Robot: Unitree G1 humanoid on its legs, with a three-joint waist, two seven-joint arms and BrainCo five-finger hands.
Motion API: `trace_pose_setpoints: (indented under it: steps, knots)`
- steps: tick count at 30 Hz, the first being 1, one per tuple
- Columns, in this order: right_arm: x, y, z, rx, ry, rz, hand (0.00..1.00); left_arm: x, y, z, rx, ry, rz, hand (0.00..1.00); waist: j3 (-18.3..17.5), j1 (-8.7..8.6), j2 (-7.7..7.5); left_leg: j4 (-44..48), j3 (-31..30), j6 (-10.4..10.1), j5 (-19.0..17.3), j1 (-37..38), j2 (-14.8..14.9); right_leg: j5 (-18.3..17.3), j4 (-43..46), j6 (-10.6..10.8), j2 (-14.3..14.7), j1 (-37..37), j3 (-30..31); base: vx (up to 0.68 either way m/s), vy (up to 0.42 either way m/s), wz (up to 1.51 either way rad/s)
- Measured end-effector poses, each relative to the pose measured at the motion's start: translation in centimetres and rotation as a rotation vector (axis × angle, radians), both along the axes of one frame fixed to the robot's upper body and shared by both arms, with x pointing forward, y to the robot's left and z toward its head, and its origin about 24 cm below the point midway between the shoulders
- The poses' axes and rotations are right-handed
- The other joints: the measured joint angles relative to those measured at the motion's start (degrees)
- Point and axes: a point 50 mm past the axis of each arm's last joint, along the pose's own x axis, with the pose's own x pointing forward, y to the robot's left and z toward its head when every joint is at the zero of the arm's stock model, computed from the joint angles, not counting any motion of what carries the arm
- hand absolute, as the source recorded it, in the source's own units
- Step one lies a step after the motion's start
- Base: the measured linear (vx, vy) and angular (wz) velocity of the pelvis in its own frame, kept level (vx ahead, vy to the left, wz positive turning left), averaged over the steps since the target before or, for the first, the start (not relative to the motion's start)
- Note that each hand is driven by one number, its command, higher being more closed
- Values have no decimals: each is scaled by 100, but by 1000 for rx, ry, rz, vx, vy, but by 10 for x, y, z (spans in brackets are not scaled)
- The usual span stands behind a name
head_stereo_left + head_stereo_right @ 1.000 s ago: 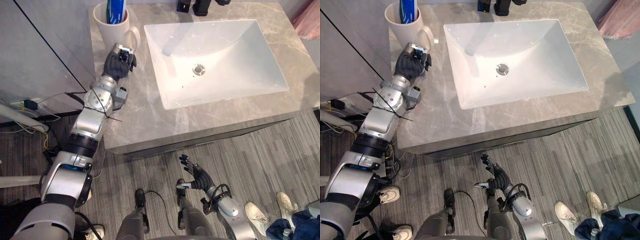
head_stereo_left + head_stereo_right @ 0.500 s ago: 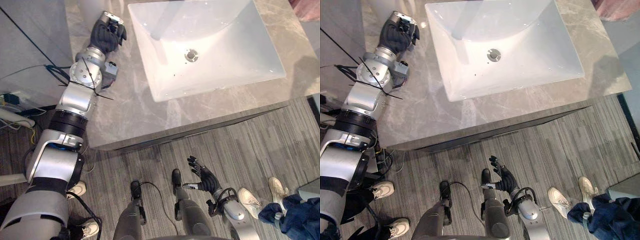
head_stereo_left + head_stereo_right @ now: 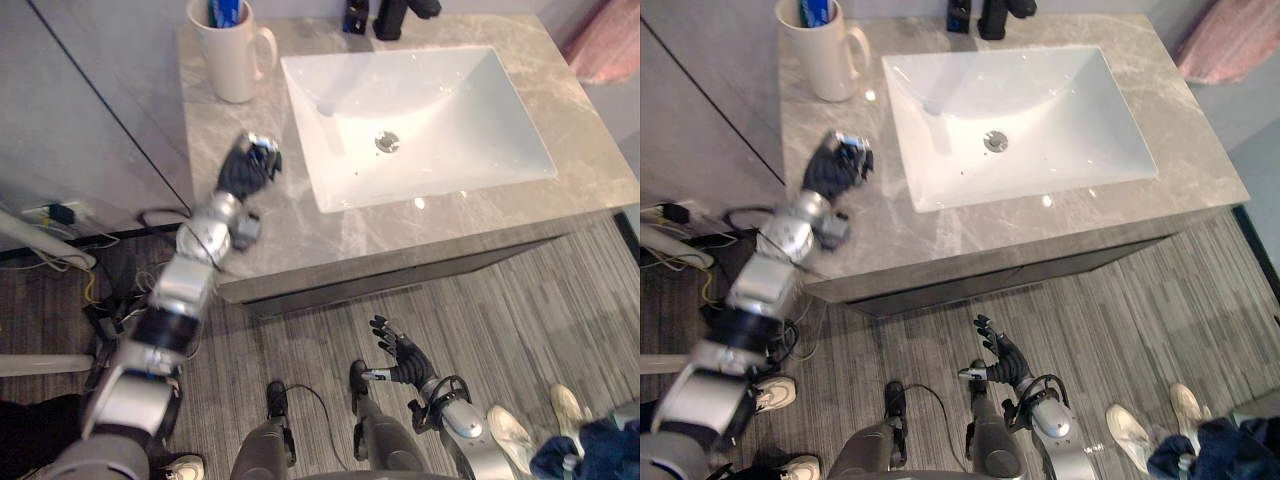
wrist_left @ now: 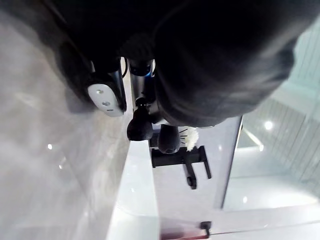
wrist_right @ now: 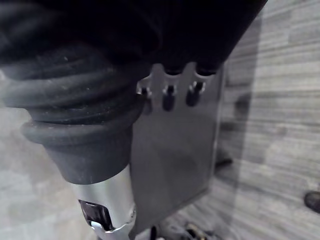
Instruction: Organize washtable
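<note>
A white mug (image 3: 232, 55) holding a blue tube (image 3: 225, 12) stands at the back left corner of the grey marble countertop (image 3: 290, 230). My left hand (image 3: 248, 168) hovers over the counter's left strip, in front of the mug and apart from it. Its fingers are curled and hold nothing. To its right lies the white rectangular sink (image 3: 450, 150); a black faucet (image 3: 395, 12) stands behind it and also shows in the left wrist view (image 4: 185, 160). My right hand (image 3: 400, 358) hangs low over the wood-pattern floor with its fingers spread open.
A grey wall panel (image 3: 90, 110) runs along the counter's left side. A pink cloth (image 3: 605, 50) lies past the counter's right end. A person's shoes (image 3: 510, 430) stand on the floor at the lower right. Cords lie on the floor at the left (image 3: 60, 215).
The camera has shifted. My left hand has drawn back from the mug toward the counter's front. The right hand stays low and open.
</note>
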Motion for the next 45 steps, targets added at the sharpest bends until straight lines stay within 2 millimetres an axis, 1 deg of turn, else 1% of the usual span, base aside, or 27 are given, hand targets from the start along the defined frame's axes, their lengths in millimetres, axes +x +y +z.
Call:
trace_pose_setpoints:
  steps: [1,2,3,5,6,7,8,9,10,11,12,13,17,20,31,35,45]
  knots:
    - [1,0,-2,-2,7,0,0,-9,-1,-15,-75,40,-9,100,-101,11,97,-13,-86,0,0,44,-8,-29,0,-4,-2,83,-100,30,-14,39]
    - [1,0,-3,-3,12,-1,0,-21,-2,-35,-154,99,-7,100,-207,99,221,-60,-148,-5,3,153,-41,-79,1,13,-8,203,-150,46,0,29]
    - [0,-1,-4,-4,17,-1,0,-27,-1,-44,-193,128,-4,100,-256,155,273,-95,-173,-12,8,219,-61,-125,1,43,-26,271,-178,41,-6,33]
    - [-1,-3,-10,-16,43,-2,0,-52,6,-75,-337,226,48,100,-486,286,514,-141,-358,-18,13,355,-79,-253,2,96,-71,483,-382,41,-18,39]
    - [-2,-4,-12,-19,52,-2,0,-58,9,-80,-366,241,64,100,-531,315,553,-164,-401,-27,21,390,-82,-268,3,95,-72,529,-418,30,-10,37]
    - [-1,-4,-13,-19,60,-3,0,-71,18,-87,-413,258,106,100,-597,376,612,-232,-490,-33,52,479,-110,-311,2,91,-71,636,-536,23,-7,36]
    - [-2,-4,-14,-16,63,-9,0,-84,26,-94,-467,267,152,100,-649,454,638,-413,-564,-50,132,641,-132,-392,42,118,-79,740,-637,23,-10,39]
    - [-3,-3,-14,-11,68,-14,0,-91,29,-97,-488,272,169,100,-668,458,652,-486,-620,-65,160,716,-131,-429,71,110,-78,796,-694,29,-17,48]
    - [-4,-3,-16,-5,75,-21,0,-104,34,-102,-510,281,204,100,-755,474,656,-631,-755,-66,247,828,-135,-507,118,120,-82,882,-805,33,-22,51]
    - [-4,-2,-16,1,75,-26,0,-115,35,-107,-526,299,225,100,-848,510,643,-752,-846,-83,307,911,-130,-578,194,118,-85,932,-916,47,-22,53]
    - [-3,0,-15,15,73,-35,0,-124,34,-113,-543,322,244,100,-895,575,631,-800,-921,-70,349,984,-129,-606,207,110,-84,1014,-994,35,-14,35]
    - [-3,-1,-15,21,75,-46,0,-128,34,-117,-555,338,254,100,-931,610,622,-800,-956,-70,349,999,-132,-621,207,116,-88,1044,-1029,25,-4,28]
    - [-10,3,-17,59,89,-76,0,-152,22,-140,-631,440,272,100,-1079,625,597,-929,-1150,-82,406,1155,-148,-736,251,152,-132,1252,-1281,5,-1,31]
    - [-13,8,-18,73,98,-76,0,-154,15,-142,-638,462,243,100,-1171,615,598,-967,-1215,-77,428,1173,-147,-750,251,158,-151,1280,-1339,-8,3,11]
    - [-11,12,-9,95,59,-78,0,-149,1,-142,-630,475,169,100,-1218,596,567,-966,-1278,-73,434,1166,-163,-784,254,183,-165,1288,-1373,-3,1,1]
    - [-16,17,-11,102,73,-63,0,-148,0,-142,-620,476,168,100,-1318,583,543,-970,-1278,-68,437,1166,-164,-810,255,194,-167,1290,-1381,0,0,0]
    - [-16,23,-10,115,74,-50,0,-146,-6,-142,-594,482,145,100,-1334,569,527,-967,-1270,-68,436,1179,-159,-834,321,194,-170,1267,-1365,-7,0,0]
